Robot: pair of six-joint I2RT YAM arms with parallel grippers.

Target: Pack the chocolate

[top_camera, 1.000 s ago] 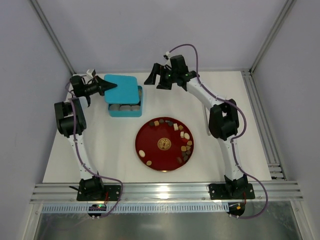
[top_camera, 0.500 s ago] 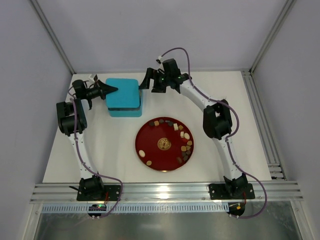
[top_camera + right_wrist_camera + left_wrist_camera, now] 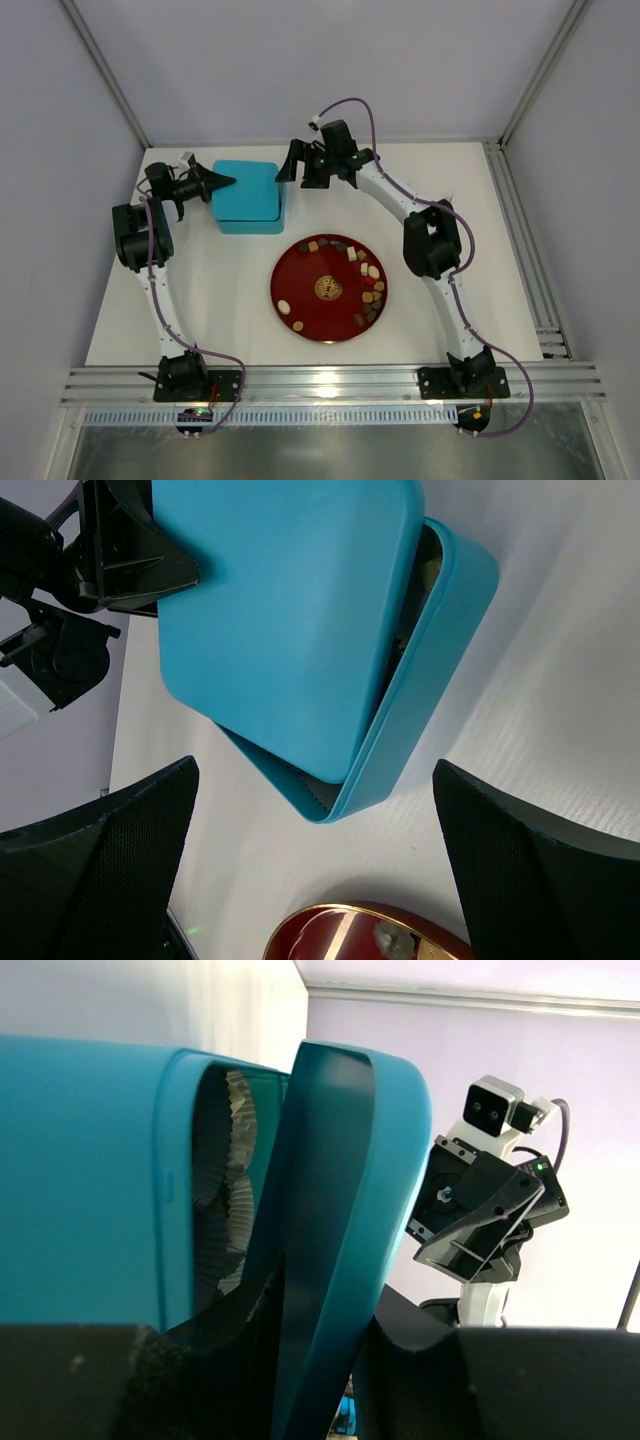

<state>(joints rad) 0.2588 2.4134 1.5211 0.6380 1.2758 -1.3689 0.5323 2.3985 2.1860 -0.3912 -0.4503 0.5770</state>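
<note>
Several small brown, tan and white chocolates (image 3: 372, 288) lie on the red plate (image 3: 310, 305) in the top view. A teal box (image 3: 262, 226) stands at the back left, with its teal lid (image 3: 245, 189) resting askew on top. My left gripper (image 3: 224, 180) is slightly open around the lid's left edge; the left wrist view shows the lid (image 3: 335, 1230) between the fingers and paper cups (image 3: 222, 1190) inside the box. My right gripper (image 3: 292, 166) is open and empty at the box's back right corner. The right wrist view shows lid (image 3: 285, 610) and box (image 3: 440, 670).
The red plate's rim (image 3: 340, 935) shows at the bottom of the right wrist view. The table's walls stand close behind the box. The right arm (image 3: 400, 200) arches over the table's back right.
The lid has moved down and right over the box, covering the pieces inside. My right gripper has moved left toward the box's back right corner.
</note>
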